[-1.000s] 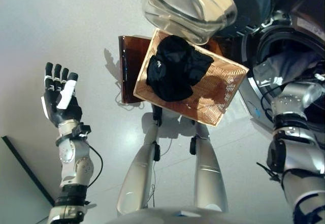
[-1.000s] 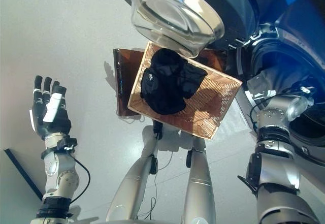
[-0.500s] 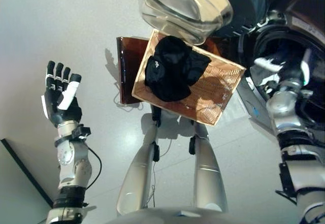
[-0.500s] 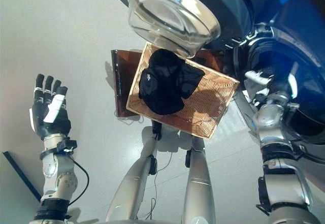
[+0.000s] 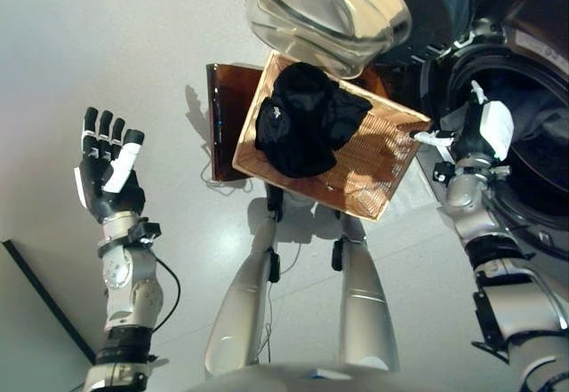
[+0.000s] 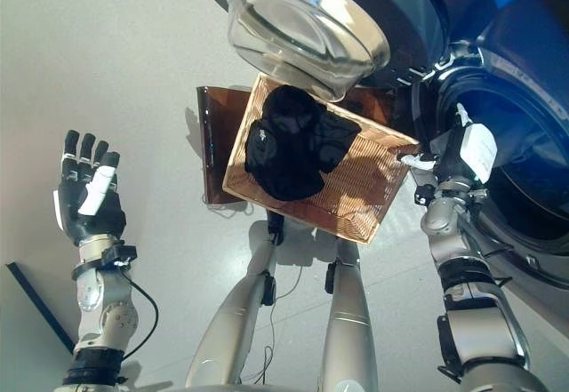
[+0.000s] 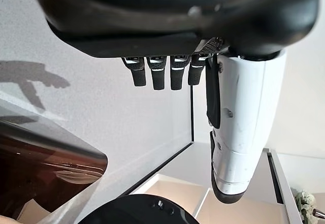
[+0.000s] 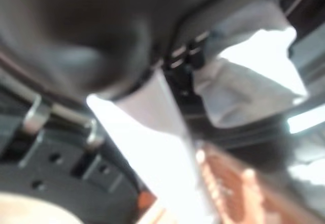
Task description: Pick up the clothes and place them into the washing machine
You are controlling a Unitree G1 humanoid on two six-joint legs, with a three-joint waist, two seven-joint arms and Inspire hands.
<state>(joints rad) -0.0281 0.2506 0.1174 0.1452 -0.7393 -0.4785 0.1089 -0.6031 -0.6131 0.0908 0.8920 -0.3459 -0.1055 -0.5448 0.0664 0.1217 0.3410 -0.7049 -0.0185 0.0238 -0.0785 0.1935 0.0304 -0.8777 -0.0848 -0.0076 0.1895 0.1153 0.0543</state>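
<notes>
Now we start from the black clothes (image 5: 305, 122), bunched in a heap on the far-left part of the wicker basket (image 5: 378, 170), which sits on a dark brown stand (image 5: 223, 125) on the floor (image 5: 133, 45). The heap's long axis runs roughly along the basket's diagonal, from its near-left side toward the far right. Above it hangs the glass door (image 5: 324, 8) of the washing machine, swung open, and the drum opening (image 5: 533, 99) lies to the right of the basket.

Our right hand (image 5: 484, 130) shows at the rim of that opening, just beside the basket's right corner; its white-covered thumb is plain, the fingers are spread, and nothing is seen in it. From there the clothes lie to its left, across the basket.

Our left hand (image 5: 107, 165) is raised well apart from the basket on the left, fingers straight and spread, holding nothing.

We judge the right hand the nearer one, so the coming reach would go leftward over the basket's rim and down onto the heap.
</notes>
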